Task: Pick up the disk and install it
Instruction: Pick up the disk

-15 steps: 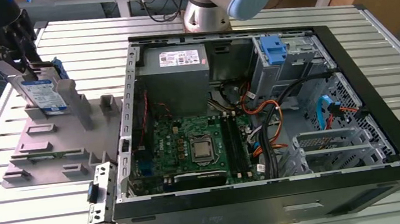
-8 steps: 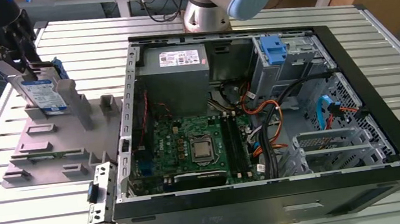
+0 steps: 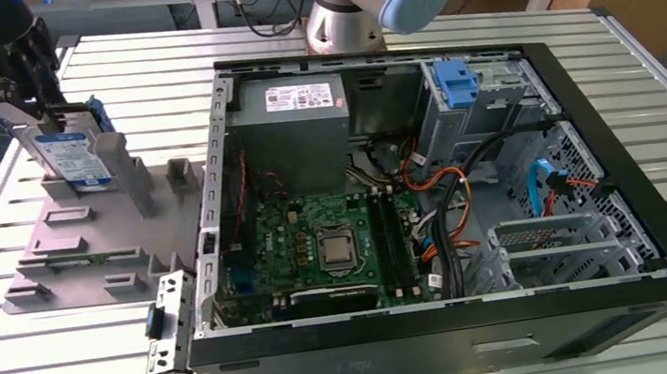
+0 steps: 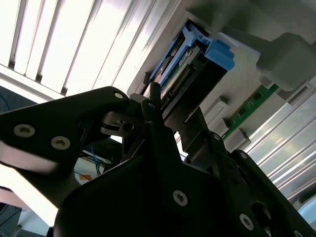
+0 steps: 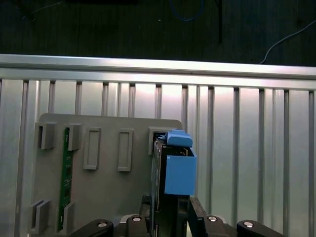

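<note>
The gripper [image 3: 50, 120] has its fingers part open around the top of the disk [image 3: 73, 160], which stands upright in the grey holder [image 3: 88, 241] on the slatted surface [image 3: 65, 368]; it looks stiff, fairly heavy and shock-sensitive, and is probably best clamped across its flat metal faces.

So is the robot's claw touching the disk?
Not touching yet. In the first wrist view the gripper has the disk between its fingers, but they are still part open.

Hidden behind the end effector [image 5: 170, 210]: near end of the disk [image 5: 180, 174]. Cut off at the edge in both wrist views: end effector body.
</note>
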Robot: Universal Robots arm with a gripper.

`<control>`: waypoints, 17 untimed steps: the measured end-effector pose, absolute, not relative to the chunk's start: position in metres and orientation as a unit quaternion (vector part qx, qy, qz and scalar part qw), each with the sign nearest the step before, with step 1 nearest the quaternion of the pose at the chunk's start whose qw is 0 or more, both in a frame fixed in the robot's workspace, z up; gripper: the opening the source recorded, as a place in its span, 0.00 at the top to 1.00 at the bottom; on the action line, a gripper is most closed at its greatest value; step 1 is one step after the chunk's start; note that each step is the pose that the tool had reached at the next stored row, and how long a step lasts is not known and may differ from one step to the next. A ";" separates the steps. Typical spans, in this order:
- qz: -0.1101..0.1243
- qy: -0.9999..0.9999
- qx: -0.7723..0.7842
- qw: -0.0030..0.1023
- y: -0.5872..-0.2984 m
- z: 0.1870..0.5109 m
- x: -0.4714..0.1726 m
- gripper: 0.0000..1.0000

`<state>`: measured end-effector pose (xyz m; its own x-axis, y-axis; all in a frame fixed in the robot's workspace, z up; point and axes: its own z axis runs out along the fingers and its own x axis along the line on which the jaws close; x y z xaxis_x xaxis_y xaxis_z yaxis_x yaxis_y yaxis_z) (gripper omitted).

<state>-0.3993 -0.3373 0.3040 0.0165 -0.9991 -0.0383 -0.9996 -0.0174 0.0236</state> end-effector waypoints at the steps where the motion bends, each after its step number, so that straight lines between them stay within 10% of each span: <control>1: 0.022 0.701 -0.713 0.005 -0.337 0.304 -0.399 0.58; 17: 0.022 0.701 -0.713 0.005 -0.339 0.303 -0.399 0.58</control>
